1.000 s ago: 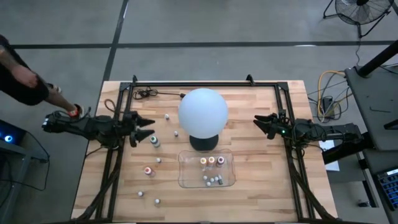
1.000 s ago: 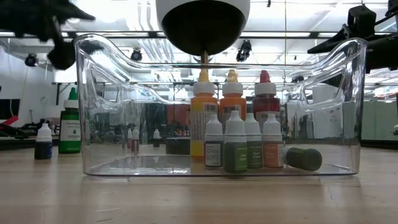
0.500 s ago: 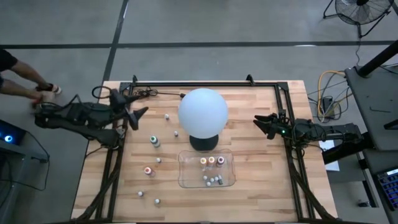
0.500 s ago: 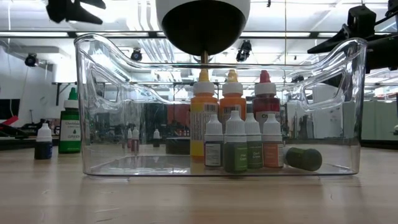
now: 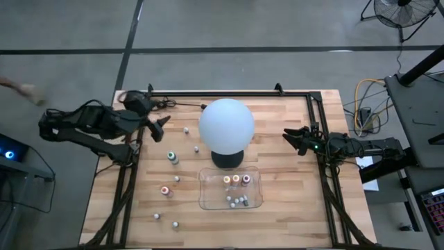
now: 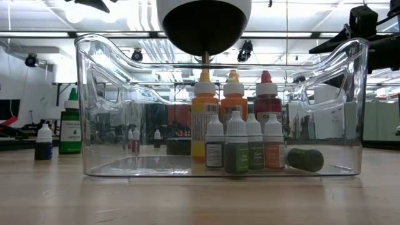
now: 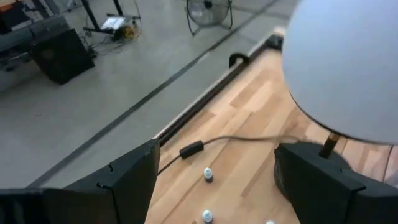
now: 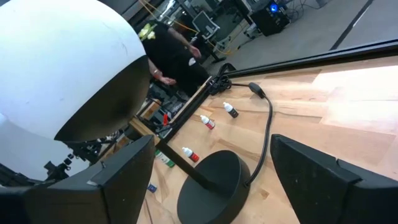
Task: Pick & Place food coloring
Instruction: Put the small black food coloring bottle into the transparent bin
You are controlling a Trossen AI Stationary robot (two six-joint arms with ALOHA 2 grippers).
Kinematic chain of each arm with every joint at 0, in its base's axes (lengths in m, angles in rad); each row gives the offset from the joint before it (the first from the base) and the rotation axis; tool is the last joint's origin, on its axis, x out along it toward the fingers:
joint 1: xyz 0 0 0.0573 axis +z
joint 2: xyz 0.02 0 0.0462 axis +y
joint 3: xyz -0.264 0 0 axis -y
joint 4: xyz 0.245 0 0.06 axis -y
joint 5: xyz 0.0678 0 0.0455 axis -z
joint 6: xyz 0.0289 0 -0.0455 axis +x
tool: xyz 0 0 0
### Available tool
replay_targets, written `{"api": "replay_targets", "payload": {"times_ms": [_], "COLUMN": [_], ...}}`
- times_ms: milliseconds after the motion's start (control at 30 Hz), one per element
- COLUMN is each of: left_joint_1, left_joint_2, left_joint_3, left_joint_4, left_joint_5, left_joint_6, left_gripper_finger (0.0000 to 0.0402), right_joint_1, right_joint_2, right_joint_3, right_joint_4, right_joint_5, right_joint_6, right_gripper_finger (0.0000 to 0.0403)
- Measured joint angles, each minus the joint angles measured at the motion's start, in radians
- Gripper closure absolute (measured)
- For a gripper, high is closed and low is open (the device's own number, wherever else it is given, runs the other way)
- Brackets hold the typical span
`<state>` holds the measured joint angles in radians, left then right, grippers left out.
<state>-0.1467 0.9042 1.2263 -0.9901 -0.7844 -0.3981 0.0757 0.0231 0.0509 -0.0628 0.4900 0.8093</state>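
The food coloring is several tiny bottles. Some stand in the clear tray (image 5: 208,198), seen close up (image 6: 237,150) in the low view. Others stand loose on the wooden table, among them a teal-capped one (image 5: 171,157) and a pink one (image 5: 165,189). My left gripper (image 5: 161,123) hangs open, high over the table's far left part, with nothing between its fingers (image 7: 134,180). Two small bottles (image 7: 208,176) stand on the wood below it. My right gripper (image 5: 291,137) waits open and level at the right edge, pointing at the lamp base (image 8: 208,190).
A white globe lamp (image 5: 226,125) on a dark round base (image 5: 227,159) stands mid-table behind the tray; its cord (image 7: 236,140) runs to the far left corner. A black frame (image 5: 229,94) borders the table. A person (image 8: 174,56) stands beyond the left side.
My left gripper has risen higher above the table, gone toward the far edge and rolled; in the low view it has climbed to the picture's top. Its fingers stay open. The person at the left has drawn back. No bottle has moved.
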Motion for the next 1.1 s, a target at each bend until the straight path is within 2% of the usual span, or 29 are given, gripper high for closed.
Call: {"api": "replay_targets", "payload": {"times_ms": [133,333,467,667,900,1100], "left_joint_1": [0.049,0.226,0.331,0.450,0.517,0.581], "left_joint_2": [0.073,0.172,0.238,0.333,0.414,0.484], "left_joint_3": [0.042,0.057,0.048,0.048,0.045,0.045], "left_joint_4": [-0.052,-0.083,-0.084,-0.078,0.023,0.032], "left_joint_5": [0.061,0.248,0.303,0.442,0.455,0.493], "left_joint_6": [-0.007,0.100,0.231,0.463,0.681,0.720], "left_gripper_finger": [0.0112,0.0112,0.0112,0.0112,0.0112,0.0112], "right_joint_1": [0.000,0.000,0.000,0.000,0.000,0.000], "right_joint_2": [0.000,-0.001,-0.001,0.000,0.000,0.000], "right_joint_3": [0.000,0.000,0.000,0.000,0.000,0.000], "right_joint_4": [0.000,0.000,0.000,0.000,0.000,0.000], "right_joint_5": [0.000,0.000,0.000,0.000,0.000,0.000], "right_joint_6": [0.000,0.000,0.000,0.000,0.001,0.000], "right_gripper_finger": [0.0094,0.0101,0.0100,0.0094,0.0096,0.0098]}}
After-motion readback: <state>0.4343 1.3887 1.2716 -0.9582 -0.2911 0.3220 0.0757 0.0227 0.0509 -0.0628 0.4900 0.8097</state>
